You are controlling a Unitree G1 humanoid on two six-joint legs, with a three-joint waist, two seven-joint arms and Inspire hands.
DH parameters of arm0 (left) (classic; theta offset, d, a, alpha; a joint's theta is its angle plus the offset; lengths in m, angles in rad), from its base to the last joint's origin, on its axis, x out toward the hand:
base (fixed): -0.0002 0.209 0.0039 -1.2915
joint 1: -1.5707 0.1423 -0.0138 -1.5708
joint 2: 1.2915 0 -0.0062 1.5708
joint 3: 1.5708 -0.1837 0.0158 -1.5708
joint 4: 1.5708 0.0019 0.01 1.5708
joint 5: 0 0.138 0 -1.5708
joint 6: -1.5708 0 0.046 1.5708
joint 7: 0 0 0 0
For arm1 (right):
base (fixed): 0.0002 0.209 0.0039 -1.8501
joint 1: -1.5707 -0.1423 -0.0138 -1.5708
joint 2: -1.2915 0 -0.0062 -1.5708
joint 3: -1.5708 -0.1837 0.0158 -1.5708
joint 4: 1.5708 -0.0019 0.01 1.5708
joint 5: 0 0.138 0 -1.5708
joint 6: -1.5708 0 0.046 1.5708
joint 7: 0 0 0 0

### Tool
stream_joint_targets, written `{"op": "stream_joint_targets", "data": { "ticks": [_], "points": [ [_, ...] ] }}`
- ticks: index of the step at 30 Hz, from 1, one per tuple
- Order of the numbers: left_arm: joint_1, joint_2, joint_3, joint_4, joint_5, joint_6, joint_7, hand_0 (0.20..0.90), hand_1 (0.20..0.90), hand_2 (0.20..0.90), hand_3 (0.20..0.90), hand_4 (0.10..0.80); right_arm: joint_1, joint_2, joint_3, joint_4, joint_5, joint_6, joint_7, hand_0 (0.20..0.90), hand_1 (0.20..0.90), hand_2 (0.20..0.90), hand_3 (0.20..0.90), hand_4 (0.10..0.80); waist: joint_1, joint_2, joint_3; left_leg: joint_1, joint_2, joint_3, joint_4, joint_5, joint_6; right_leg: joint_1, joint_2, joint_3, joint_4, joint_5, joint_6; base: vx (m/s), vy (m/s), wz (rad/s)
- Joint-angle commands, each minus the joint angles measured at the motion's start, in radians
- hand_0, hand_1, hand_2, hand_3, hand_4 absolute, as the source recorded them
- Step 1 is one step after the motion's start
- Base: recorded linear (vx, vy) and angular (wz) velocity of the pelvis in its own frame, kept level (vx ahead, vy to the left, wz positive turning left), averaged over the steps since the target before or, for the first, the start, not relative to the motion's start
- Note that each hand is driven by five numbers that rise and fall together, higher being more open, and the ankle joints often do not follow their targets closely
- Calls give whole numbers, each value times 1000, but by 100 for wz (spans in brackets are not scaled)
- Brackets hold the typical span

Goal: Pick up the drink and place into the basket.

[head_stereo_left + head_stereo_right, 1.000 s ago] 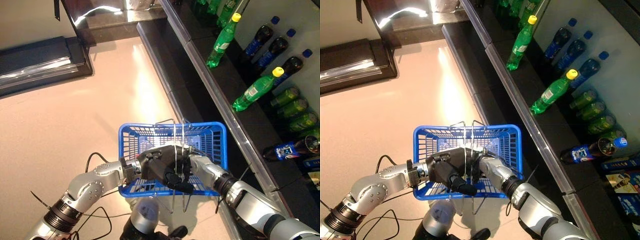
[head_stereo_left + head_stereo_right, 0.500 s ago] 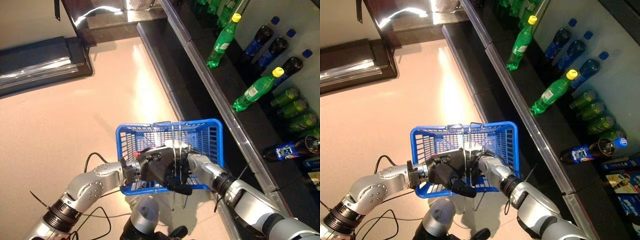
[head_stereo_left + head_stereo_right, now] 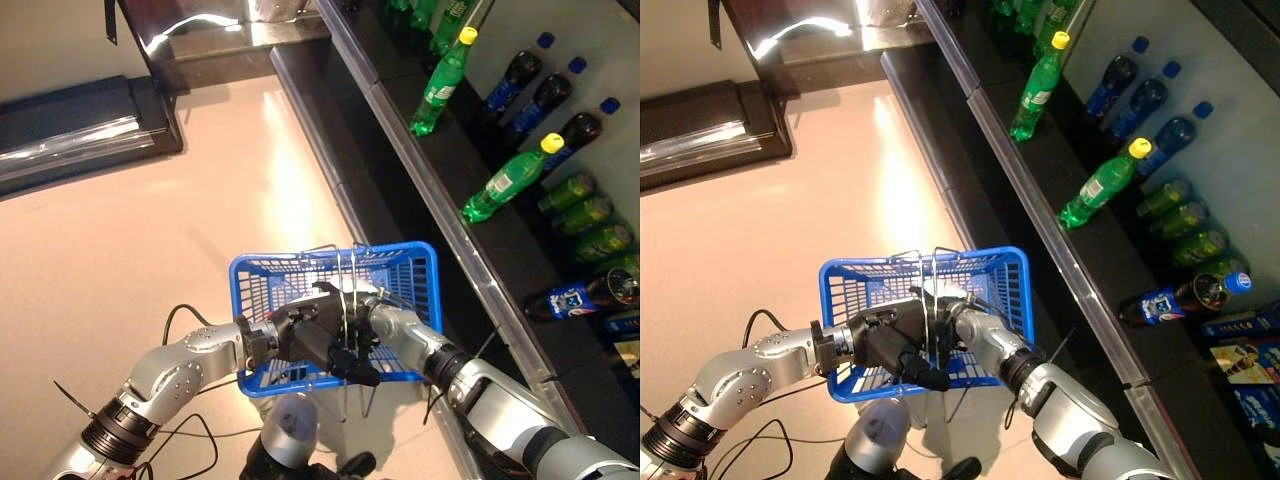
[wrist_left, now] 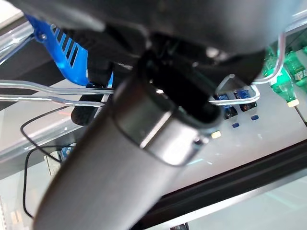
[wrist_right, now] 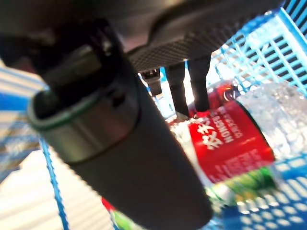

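Observation:
A blue plastic basket (image 3: 330,263) with wire handles (image 4: 48,87) hangs in front of me. My left hand (image 3: 312,335) is shut on those handles from the near side. My right hand (image 3: 362,312) reaches down inside the basket. In the right wrist view its straight fingers (image 5: 196,84) rest on a clear drink bottle with a red label (image 5: 230,139), which lies on the basket's floor. Something green (image 5: 249,179) lies beside that bottle. The eye views hide the bottle behind both hands.
A long dark shelf (image 3: 430,190) runs along my right. It carries green bottles (image 3: 440,85) (image 3: 510,180), dark bottles with blue caps (image 3: 515,85) and a dark bottle standing upright (image 3: 580,298). A dark low platform (image 3: 80,120) stands far left on the pale floor.
The right hand has shifted a little. The right hand stays inside the basket.

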Motion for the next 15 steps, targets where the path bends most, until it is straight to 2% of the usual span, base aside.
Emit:
{"op": "stream_joint_targets", "data": {
  "ticks": [1,7,13,15],
  "points": [
    [-75,-298,50,-273,-237,-341,-140,300,300,300,200,100,19,18,40,-15,52,-37,-78,900,900,900,900,800,-51,12,-396,61,21,9,-98,17,14,14,12,7,1,13,-10,-29,27,-12],
    [-67,-329,87,-246,-221,-380,-69,300,300,300,200,100,59,20,-1,-14,89,-108,-146,900,900,900,900,800,-93,23,-401,60,27,66,-98,15,21,-3,3,33,-1,18,-2,-27,24,-22],
    [-62,-331,112,-210,-214,-436,6,300,300,300,200,100,97,-28,-42,-139,164,-101,-165,900,900,900,900,800,-145,32,-400,62,36,124,-98,13,20,-18,-3,60,-1,25,6,-15,10,-22],
    [-43,-335,142,-180,-211,-466,46,300,300,300,200,100,148,-55,-71,-225,212,-101,-169,900,900,900,900,800,-182,39,-399,63,42,165,-98,11,19,-26,-8,79,-1,28,11,-34,37,-32]
  ]
}}
